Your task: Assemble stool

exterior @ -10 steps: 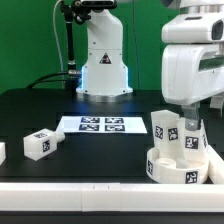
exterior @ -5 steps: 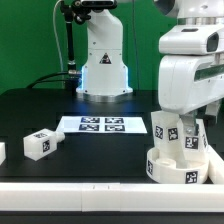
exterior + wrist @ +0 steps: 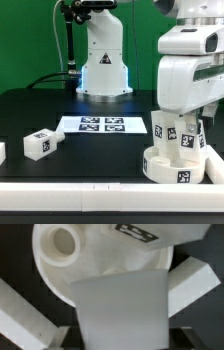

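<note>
Seat [image 3: 166,168] under gripper [image 3: 190,126] clamping leg [image 3: 186,141]; upright leg [image 3: 163,126] beside; loose leg [image 3: 38,144] apart.

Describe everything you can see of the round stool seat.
The seat is a round, white, plastic-looking ring lying flat on the black table, near the front edge on the exterior view's right. Square black-and-white tags sit on its outer wall. The wrist view shows a round socket hole in its face. A leg stands upright on it, and a second leg beside it is gripped by the tool.
</note>
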Available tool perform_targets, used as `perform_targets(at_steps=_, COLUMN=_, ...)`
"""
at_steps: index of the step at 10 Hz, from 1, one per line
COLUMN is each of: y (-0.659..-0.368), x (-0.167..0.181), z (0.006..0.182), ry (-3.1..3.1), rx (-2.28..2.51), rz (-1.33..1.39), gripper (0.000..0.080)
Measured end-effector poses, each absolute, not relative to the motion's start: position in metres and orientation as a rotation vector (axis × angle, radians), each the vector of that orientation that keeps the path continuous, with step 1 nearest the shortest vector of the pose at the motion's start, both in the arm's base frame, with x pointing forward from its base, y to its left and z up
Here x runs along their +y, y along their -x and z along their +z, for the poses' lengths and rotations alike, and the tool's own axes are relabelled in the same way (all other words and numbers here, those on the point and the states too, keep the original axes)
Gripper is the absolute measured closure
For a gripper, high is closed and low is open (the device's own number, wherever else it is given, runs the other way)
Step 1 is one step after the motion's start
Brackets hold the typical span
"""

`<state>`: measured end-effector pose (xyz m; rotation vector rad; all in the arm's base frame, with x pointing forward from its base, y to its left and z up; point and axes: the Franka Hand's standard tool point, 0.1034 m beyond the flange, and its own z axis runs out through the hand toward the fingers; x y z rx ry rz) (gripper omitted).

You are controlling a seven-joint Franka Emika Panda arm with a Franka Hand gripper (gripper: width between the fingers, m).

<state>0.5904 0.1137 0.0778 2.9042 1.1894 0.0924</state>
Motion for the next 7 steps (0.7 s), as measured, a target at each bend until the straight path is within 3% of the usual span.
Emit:
perform_targets(at_steps=5, y=-0.5905, x=0.1134, z=0.0778, ry=-3.055, rx=0.757, rz=0.092, gripper=0.0459)
perform_targets(at_steps=7, y=-0.5876, x=0.1129, z=0.0757, ry=-3.150, rx=0.350, rz=0.083, gripper=0.0459)
